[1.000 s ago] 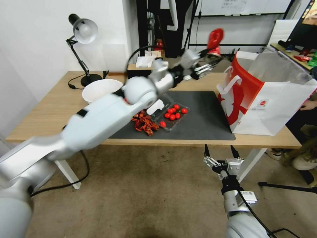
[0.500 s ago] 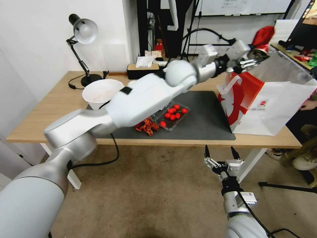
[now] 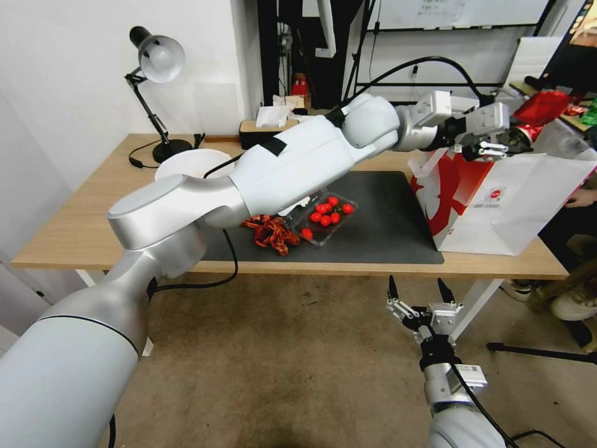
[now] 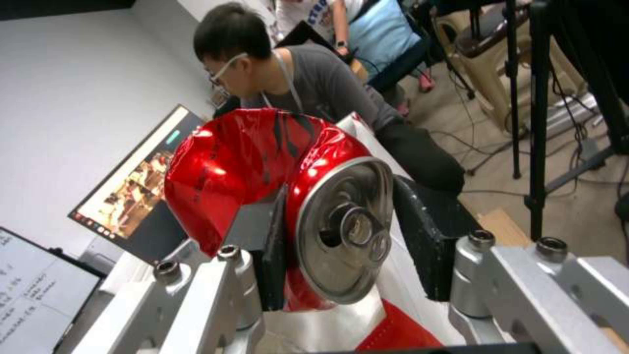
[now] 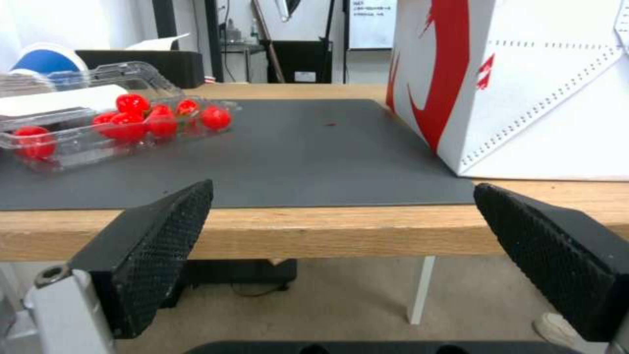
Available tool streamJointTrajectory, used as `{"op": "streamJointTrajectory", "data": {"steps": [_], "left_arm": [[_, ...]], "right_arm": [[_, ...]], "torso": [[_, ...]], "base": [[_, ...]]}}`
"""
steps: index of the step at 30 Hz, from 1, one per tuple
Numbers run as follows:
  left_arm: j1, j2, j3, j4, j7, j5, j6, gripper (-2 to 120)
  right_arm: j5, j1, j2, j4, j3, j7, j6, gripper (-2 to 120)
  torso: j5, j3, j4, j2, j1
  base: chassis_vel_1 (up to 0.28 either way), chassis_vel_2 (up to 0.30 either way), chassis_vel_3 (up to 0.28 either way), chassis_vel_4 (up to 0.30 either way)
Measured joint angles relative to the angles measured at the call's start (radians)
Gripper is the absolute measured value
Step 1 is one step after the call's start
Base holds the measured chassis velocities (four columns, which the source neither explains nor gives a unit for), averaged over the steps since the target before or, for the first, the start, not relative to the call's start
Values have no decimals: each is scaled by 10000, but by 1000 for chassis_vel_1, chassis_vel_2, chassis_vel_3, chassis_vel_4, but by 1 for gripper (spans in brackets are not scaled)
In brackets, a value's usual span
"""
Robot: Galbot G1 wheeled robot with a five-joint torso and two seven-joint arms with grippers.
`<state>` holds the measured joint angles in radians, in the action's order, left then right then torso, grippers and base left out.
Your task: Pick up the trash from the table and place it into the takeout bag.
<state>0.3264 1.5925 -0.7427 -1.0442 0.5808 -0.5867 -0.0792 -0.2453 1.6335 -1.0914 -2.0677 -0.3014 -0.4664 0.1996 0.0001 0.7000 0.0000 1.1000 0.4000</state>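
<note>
Your left gripper has swung from mid-bench to above the takeout bag, fingers clamped across the crushed red can near its lid: light, dented, slippery. Right gripper waits spread just in front of the bench edge.

Both arms are clad in glossy white and silver-grey shells — black cables are routed alongside — and each gripper is built from bolted silver links with black textured pads.
</note>
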Motion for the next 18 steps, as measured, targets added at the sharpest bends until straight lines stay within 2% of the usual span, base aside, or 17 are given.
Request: {"op": "streamJointTrajectory", "data": {"steps": [11,18], "left_arm": [[134,95,-163,418,81,-38,-16,38],[243,4,-198,452,121,-452,79,38]], "right_arm": [[-11,133,-28,0,-27,31,1,100],[-13,167,-48,53,-31,42,1,100]], "torso": [[-1,0,0,0,0],[-1,0,0,0,0]], "base": [[0,0,0,0],[0,0,0,0]]}}
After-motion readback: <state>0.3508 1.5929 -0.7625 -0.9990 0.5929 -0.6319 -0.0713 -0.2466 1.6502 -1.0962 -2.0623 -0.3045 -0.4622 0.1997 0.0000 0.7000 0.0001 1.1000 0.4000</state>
